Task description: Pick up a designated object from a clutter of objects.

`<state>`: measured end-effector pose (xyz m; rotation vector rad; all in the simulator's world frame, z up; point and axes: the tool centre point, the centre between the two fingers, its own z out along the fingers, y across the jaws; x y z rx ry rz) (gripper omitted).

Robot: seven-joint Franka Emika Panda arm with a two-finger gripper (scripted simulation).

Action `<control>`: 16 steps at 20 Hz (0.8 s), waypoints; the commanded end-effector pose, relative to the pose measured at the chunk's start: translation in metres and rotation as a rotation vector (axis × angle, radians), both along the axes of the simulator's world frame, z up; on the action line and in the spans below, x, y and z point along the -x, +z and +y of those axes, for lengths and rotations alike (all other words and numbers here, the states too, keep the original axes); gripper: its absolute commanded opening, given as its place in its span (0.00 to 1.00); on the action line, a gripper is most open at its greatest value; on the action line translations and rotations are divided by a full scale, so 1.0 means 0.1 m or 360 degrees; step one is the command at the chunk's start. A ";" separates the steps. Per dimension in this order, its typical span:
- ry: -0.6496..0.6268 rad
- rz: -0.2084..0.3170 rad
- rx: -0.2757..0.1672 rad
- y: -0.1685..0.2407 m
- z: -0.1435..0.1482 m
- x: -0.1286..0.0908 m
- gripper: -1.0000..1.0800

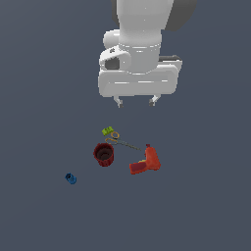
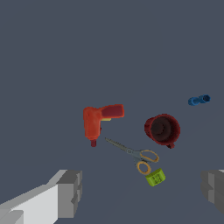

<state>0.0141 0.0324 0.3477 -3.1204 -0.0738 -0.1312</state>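
Above the clutter, the gripper [image 1: 136, 102] hung wide open, holding nothing. The mug [image 1: 104, 154] stood upright at the drill's [image 1: 145, 162] nine o'clock, apart from it, probably leaving room for the fingers.

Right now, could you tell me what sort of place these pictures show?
Most likely a simulated pick-and-place test scene, not a real room: a flat, featureless grey floor, a small clutter of dark red mug, drill and scissors, and the open gripper overhead.

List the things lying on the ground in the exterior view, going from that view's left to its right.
Blue cylinder → dark red mug → orange-red drill. The green block and scissors sit above the mug and overlap its span, so they are left out.
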 end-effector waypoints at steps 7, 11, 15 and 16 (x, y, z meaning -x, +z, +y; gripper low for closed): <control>0.0031 -0.0008 -0.0010 0.02 0.04 -0.02 0.81; 0.0031 -0.0008 -0.0010 0.02 0.04 -0.03 0.81; -0.0012 0.0020 -0.0024 -0.05 0.00 -0.05 0.81; -0.0030 0.0032 -0.0030 -0.07 -0.02 -0.05 0.81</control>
